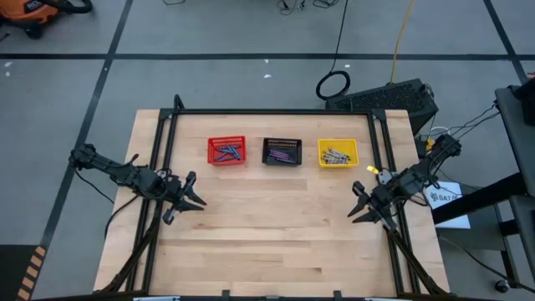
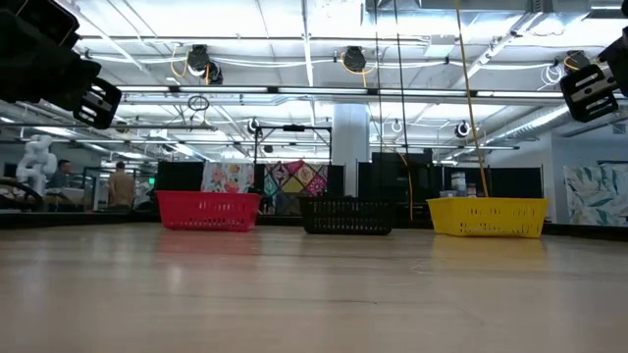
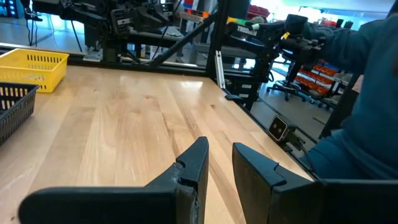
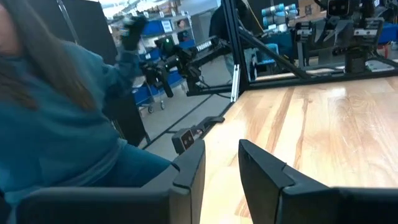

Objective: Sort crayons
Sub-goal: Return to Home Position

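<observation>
Three small baskets stand in a row on the far half of the wooden table. The red basket (image 1: 226,150) holds blue crayons (image 1: 226,154), the black basket (image 1: 282,151) purple crayons (image 1: 282,155), and the yellow basket (image 1: 338,153) grey crayons (image 1: 335,155). My left gripper (image 1: 194,198) hovers over the table's left part, nearer than the baskets, open with nothing between its fingers (image 3: 219,163). My right gripper (image 1: 359,206) hovers at the right side, also open and holding nothing (image 4: 222,165). No loose crayon shows on the table top.
A black metal frame (image 1: 276,111) runs round the table's far edge and sides. A person in a teal top (image 4: 56,118) stands off the table's near side and also shows in the left wrist view (image 3: 367,106). Bare wood (image 1: 276,226) lies between the grippers.
</observation>
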Robot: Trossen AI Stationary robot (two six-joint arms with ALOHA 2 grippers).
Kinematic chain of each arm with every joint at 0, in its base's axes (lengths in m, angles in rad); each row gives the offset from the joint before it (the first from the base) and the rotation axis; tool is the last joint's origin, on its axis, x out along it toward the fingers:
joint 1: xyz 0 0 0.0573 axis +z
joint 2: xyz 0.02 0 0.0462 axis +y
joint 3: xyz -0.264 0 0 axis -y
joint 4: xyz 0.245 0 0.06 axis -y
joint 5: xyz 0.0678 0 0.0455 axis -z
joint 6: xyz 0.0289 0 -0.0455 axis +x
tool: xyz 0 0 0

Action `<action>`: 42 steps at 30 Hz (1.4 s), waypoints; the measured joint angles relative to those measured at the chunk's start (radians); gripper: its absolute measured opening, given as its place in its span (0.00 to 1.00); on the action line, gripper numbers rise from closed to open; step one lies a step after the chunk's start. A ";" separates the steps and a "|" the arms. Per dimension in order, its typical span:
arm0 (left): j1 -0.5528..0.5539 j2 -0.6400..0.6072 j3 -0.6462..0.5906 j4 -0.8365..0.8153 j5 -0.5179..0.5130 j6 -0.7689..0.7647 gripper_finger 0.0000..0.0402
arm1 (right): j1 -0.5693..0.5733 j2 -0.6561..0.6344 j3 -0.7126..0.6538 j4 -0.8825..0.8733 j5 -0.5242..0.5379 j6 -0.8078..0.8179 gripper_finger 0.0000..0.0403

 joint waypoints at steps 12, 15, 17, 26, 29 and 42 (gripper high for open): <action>0.000 0.000 0.000 0.000 0.000 0.000 0.19 | 0.000 0.042 0.000 0.000 0.000 0.000 0.21; 0.000 0.000 0.000 0.000 0.000 0.000 0.19 | 0.000 0.042 0.000 0.000 0.000 0.000 0.21; 0.000 0.000 0.000 0.000 0.000 0.000 0.19 | 0.000 0.042 0.000 0.000 0.000 0.000 0.21; 0.000 0.000 0.000 0.000 0.000 0.000 0.19 | 0.000 0.042 0.000 0.001 0.000 0.000 0.21; 0.000 0.000 -0.001 0.000 0.000 0.000 0.19 | 0.000 0.042 0.000 0.001 0.000 0.000 0.21; 0.000 0.000 -0.001 0.000 0.000 0.000 0.19 | 0.000 0.042 0.000 0.001 0.001 0.000 0.21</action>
